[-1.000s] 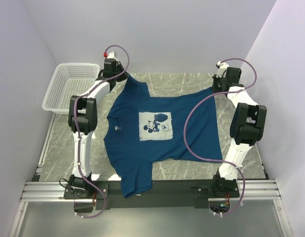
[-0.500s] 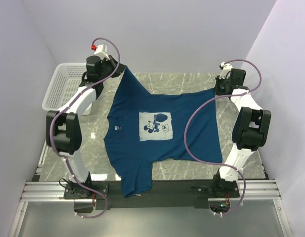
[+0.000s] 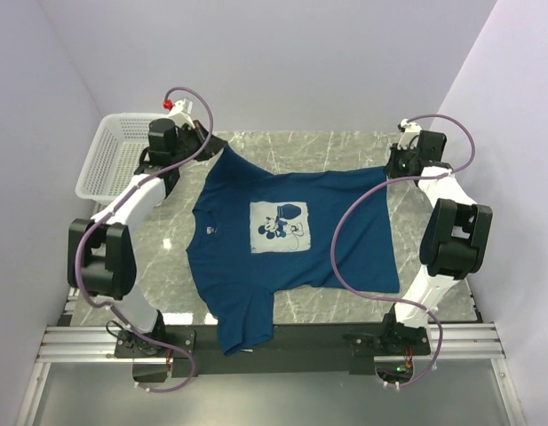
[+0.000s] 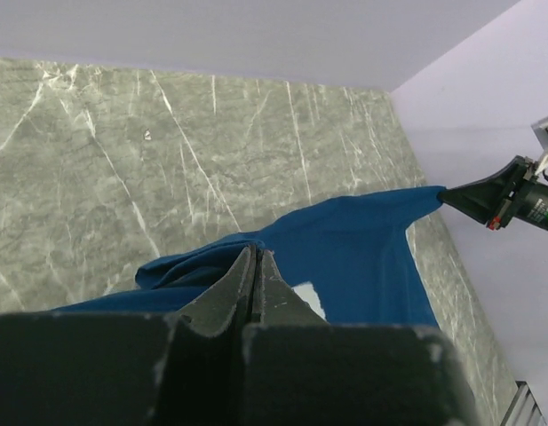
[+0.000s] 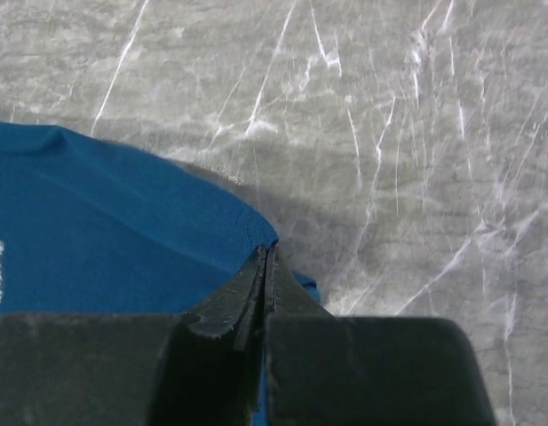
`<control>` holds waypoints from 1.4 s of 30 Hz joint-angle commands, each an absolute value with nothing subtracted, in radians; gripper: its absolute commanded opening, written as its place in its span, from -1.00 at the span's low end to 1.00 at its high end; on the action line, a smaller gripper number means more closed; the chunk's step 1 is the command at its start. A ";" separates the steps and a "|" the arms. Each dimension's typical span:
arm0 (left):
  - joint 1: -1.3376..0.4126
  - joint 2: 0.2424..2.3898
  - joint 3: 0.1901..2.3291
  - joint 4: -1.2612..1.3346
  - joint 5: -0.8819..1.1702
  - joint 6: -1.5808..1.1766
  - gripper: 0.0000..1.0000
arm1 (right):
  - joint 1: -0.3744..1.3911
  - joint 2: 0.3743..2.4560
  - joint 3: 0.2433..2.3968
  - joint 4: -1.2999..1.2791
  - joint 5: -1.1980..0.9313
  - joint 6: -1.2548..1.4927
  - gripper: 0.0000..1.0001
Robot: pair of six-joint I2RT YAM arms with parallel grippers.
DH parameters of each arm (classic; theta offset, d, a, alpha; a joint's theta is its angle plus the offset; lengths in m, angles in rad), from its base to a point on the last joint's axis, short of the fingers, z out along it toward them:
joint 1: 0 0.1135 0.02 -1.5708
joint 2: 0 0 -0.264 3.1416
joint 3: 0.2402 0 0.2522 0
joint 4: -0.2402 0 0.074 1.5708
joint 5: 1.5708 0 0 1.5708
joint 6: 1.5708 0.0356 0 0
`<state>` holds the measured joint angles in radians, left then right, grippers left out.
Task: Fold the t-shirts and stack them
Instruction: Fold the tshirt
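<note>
Mostly the grips themselves are hard to see from above: the left gripper (image 3: 208,147) is masked by its own wrist and purple cable (image 3: 189,98), and the right gripper (image 3: 391,165) is a small dark shape at the cloth's edge. The wrist views settle it. Each pair of jaws is pressed together with a fold of the dark blue t-shirt (image 3: 282,232) pinched at the tips. The near sleeve (image 3: 245,330) droops over the near edge of the table (image 3: 336,146), so its end is partly lost against the dark rail. The neck label (image 3: 209,230) is too small to read.

Compared with a second ago, the left arm's elbow has swung out to the left and nearer, and the far sleeve it holds sits higher. The right arm has shifted slightly right. The shirt's far edge runs straighter between the two grippers.

The t-shirt lies spread, chest up, over the middle of the table, collar to the left, hem to the right, its pale print (image 3: 280,225) facing up. The left arm reaches to the far left, beside the white basket (image 3: 123,158), and clamps the far sleeve. The right arm stretches to the far right and clamps the far hem corner, just above the marble.
</note>
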<state>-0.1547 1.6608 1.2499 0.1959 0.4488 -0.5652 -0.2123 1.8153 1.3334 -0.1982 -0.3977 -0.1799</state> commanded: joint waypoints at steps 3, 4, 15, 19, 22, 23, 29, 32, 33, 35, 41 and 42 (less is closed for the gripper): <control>-0.147 1.511 1.203 0.196 0.448 -0.511 -0.99 | -0.245 1.738 1.309 -0.187 -0.416 -0.193 -1.00; -0.144 1.500 1.187 0.195 0.446 -0.509 -0.99 | -0.248 1.735 1.305 -0.190 -0.422 -0.196 -1.00; -0.144 1.388 1.091 0.178 0.451 -0.512 -0.99 | -0.265 1.710 1.256 -0.190 -0.449 -0.206 -1.00; -0.144 1.358 1.062 0.160 0.449 -0.509 -0.99 | -0.270 1.713 1.256 -0.201 -0.445 -0.213 -1.00; -0.144 1.338 1.043 0.155 0.454 -0.509 -0.99 | -0.271 1.717 1.253 -0.204 -0.443 -0.216 -1.00; -0.144 1.333 1.040 0.152 0.454 -0.509 -0.99 | -0.272 1.717 1.252 -0.203 -0.443 -0.215 -1.00; -0.144 1.304 1.016 0.135 0.463 -0.506 -0.99 | -0.276 1.721 1.244 -0.207 -0.442 -0.219 -1.00; -0.144 1.299 0.999 0.130 0.469 -0.508 -0.99 | -0.278 1.721 1.236 -0.209 -0.445 -0.222 -1.00; -0.144 1.298 0.994 0.130 0.471 -0.508 -0.99 | -0.278 1.720 1.233 -0.209 -0.446 -0.224 -1.00; -0.144 1.296 0.980 0.133 0.472 -0.509 -0.99 | -0.278 1.720 1.232 -0.210 -0.446 -0.225 -1.00; -0.144 1.295 0.968 0.126 0.485 -0.509 -0.99 | -0.281 1.707 1.218 -0.213 -0.442 -0.232 -1.00; -0.144 1.292 0.968 0.123 0.488 -0.508 -0.99 | -0.282 1.703 1.218 -0.215 -0.442 -0.232 -1.00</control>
